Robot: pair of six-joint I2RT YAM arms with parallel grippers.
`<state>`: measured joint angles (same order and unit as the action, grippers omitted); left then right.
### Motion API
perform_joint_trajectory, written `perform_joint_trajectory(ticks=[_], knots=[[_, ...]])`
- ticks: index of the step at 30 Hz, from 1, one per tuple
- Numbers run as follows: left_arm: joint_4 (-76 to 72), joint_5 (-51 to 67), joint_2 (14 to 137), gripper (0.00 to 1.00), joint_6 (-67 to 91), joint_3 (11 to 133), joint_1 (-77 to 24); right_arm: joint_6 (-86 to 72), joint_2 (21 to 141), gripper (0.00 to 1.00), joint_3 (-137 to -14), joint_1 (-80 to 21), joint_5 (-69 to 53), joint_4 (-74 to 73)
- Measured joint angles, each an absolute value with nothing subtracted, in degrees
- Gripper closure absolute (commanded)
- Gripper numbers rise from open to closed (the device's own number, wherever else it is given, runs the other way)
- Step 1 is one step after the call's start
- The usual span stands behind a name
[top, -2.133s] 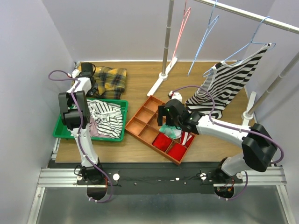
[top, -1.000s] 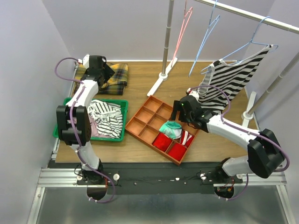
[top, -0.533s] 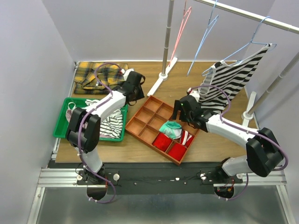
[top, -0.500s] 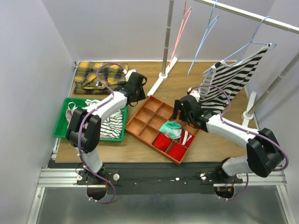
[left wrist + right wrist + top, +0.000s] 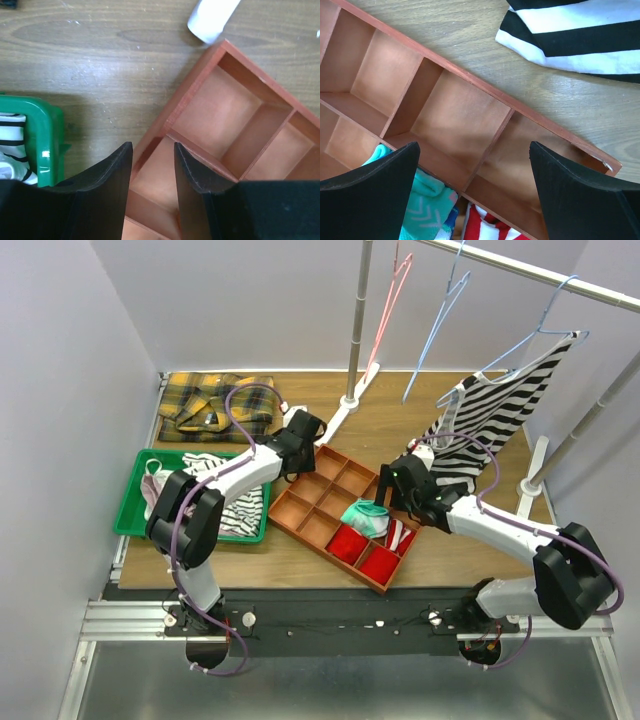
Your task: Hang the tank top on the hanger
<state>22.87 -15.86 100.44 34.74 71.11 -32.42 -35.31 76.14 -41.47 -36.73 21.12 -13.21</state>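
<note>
Left gripper [image 5: 152, 147]: jaws narrowly parted, empty, above divider tray [image 5: 195, 82] corner. Right gripper [image 5: 474, 150]: jaws wide apart, empty, above divider tray; tank top [image 5: 570, 30] upper right, on hanger

My left arm [image 5: 235, 472] climbs from its base, bends at the elbow and sends its forearm out toward 2 o'clock. At its end the left gripper [image 5: 305, 430] points downward. In the left wrist view I see its fingers [image 5: 107, 175] only a narrow gap apart. My right arm [image 5: 500, 525] swings out to 3 o'clock, then reaches back toward 10 o'clock. The right gripper [image 5: 392, 480] has its jaws spread wide.
</note>
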Motion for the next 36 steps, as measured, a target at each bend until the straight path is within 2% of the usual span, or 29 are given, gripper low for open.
perform_joint_trajectory(ticks=[7, 16, 18, 23, 28, 31, 32, 34, 36], knots=[[22.98, -15.86, 100.92, 0.53, 33.41, 69.08, -33.36, -35.94, 75.77, 0.02, -40.73, -36.73, 21.12, -13.17], [23.16, -16.14, 101.84, 0.63, 32.56, 67.29, -33.41, -35.99, 75.57, 0.02, -40.64, -36.73, 21.10, -13.10], [22.90, -16.29, 101.84, 0.70, 32.40, 67.09, -33.41, -35.99, 75.57, 0.02, -40.64, -36.73, 21.10, -13.10], [22.68, -16.38, 101.86, 0.73, 31.03, 67.02, -33.85, -35.99, 75.57, 0.02, -40.64, -36.73, 21.10, -13.10], [21.96, -16.49, 102.21, 0.71, 31.03, 67.02, -34.35, -35.99, 75.57, 0.02, -40.64, -36.73, 21.10, -13.08], [21.45, -16.78, 102.48, 0.65, 30.96, 67.05, -34.63, -35.97, 75.57, 0.02, -40.64, -36.73, 21.10, -13.06], [21.19, -16.99, 102.63, 0.61, 30.87, 67.07, -34.76, -35.99, 75.59, 0.02, -40.64, -36.73, 21.08, -13.06], [20.84, -17.52, 102.78, 0.61, 30.81, 67.09, -35.00, -35.97, 75.64, 0.02, -40.64, -36.73, 21.10, -13.04], [20.51, -18.06, 103.13, 0.56, 31.03, 67.16, -35.11, -35.97, 75.70, 0.02, -40.64, -36.73, 21.08, -13.04]])
